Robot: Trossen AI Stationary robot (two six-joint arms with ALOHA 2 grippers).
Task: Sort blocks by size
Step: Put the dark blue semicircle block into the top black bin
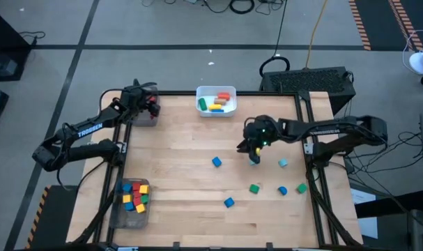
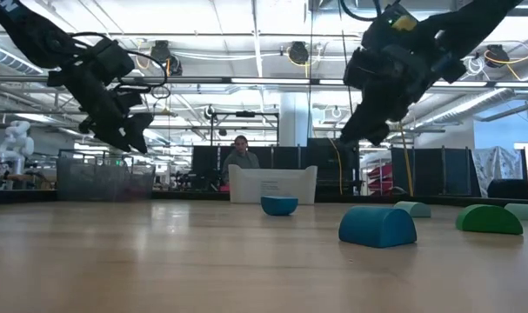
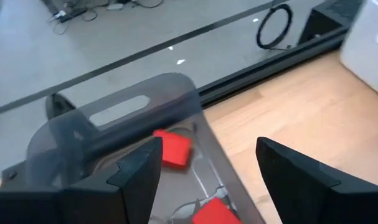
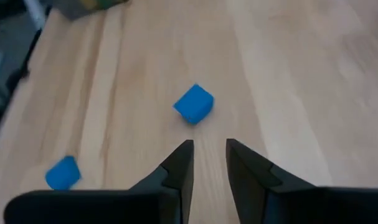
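Loose blocks lie on the wooden table: a blue cube (image 1: 216, 162), also in the right wrist view (image 4: 193, 104), another blue one (image 1: 228, 202), a green one (image 1: 255, 188) and more at the right. My right gripper (image 1: 253, 155) hangs above the table just right of the first blue cube. Its fingers (image 4: 179, 165) stand a narrow gap apart with nothing between them. My left gripper (image 1: 147, 104) is partly open and empty over the far-left grey tray (image 3: 114, 112), which holds red blocks (image 3: 173, 148).
A white bin (image 1: 216, 101) with several coloured blocks stands at the table's far edge. A second grey tray (image 1: 131, 202) with several blocks sits at the near left. A person shows in the room beyond the table (image 2: 239, 156).
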